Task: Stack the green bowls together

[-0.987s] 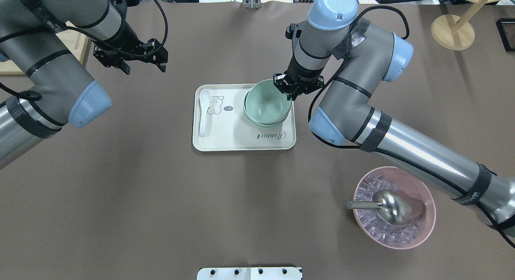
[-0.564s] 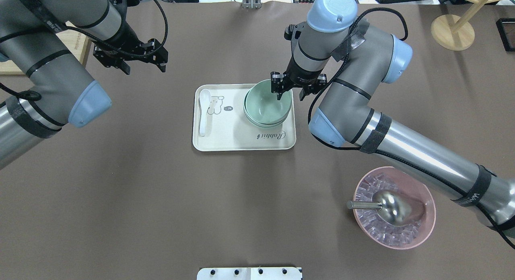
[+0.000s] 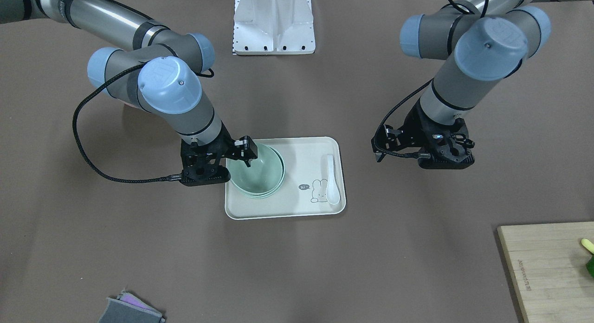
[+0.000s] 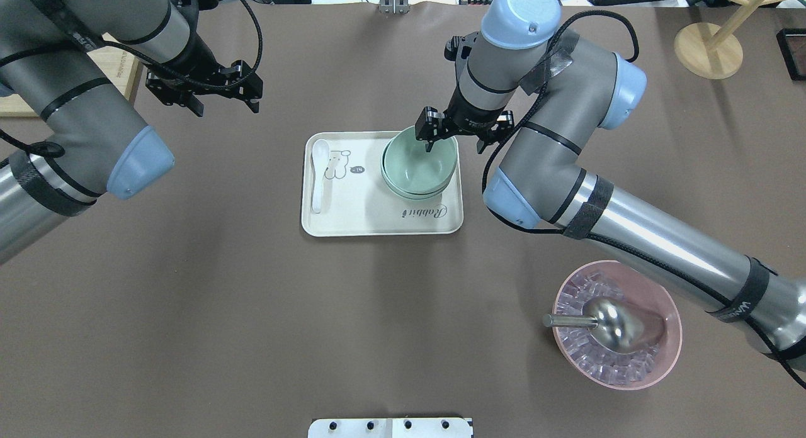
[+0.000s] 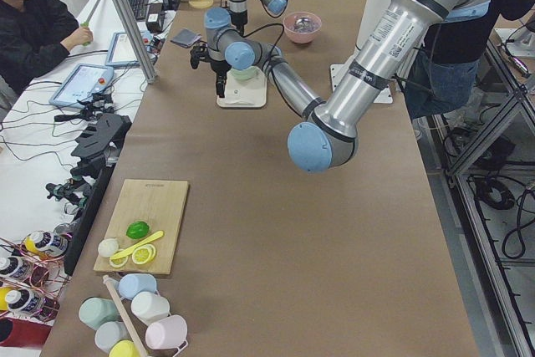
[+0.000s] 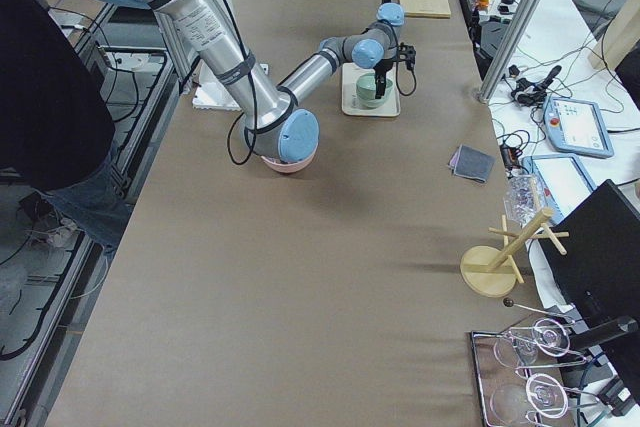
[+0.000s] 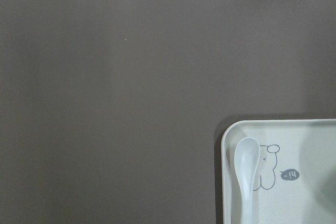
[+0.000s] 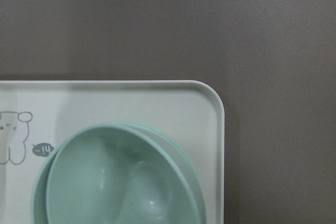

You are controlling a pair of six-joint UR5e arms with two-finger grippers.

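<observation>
right pincer (image 4: 456, 141) spread at green bowls (image 4: 415, 170) | nested on tray (image 4: 352, 219)

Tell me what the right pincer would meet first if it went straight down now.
Probably the top green bowl: one finger of the open right pincer hangs over its inside; depth is unclear.

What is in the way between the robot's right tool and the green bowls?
Nothing visible. The right tool hangs open right over the rim of the green bowls, which sit nested on the tray. The white spoon lies at the tray's other end, out of the way.
</observation>
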